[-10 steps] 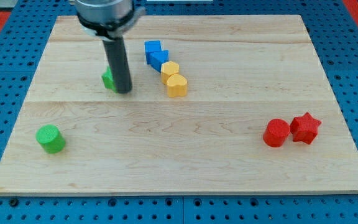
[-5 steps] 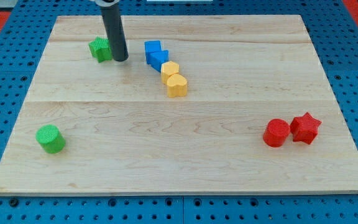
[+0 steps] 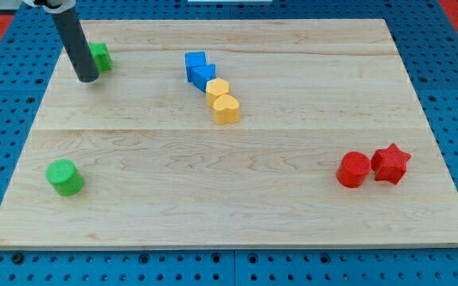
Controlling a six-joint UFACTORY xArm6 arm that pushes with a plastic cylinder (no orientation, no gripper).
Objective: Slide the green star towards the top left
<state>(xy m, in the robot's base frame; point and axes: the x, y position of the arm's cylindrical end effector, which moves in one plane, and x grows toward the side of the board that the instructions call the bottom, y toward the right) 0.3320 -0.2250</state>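
Since a moment ago the green star (image 3: 99, 56) is pushed far up-left from the blue block (image 3: 199, 69), my tip (image 3: 87, 78) touching its lower-left side; no jaws exist here.

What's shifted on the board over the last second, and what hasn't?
The green star has slid up and toward the view's left, from the board's upper left part to its top left corner. My tip travelled with it and now sits at the star's lower left, the rod covering part of it. The green cylinder, the blue blocks, the yellow blocks, the red cylinder and the red star stayed put.
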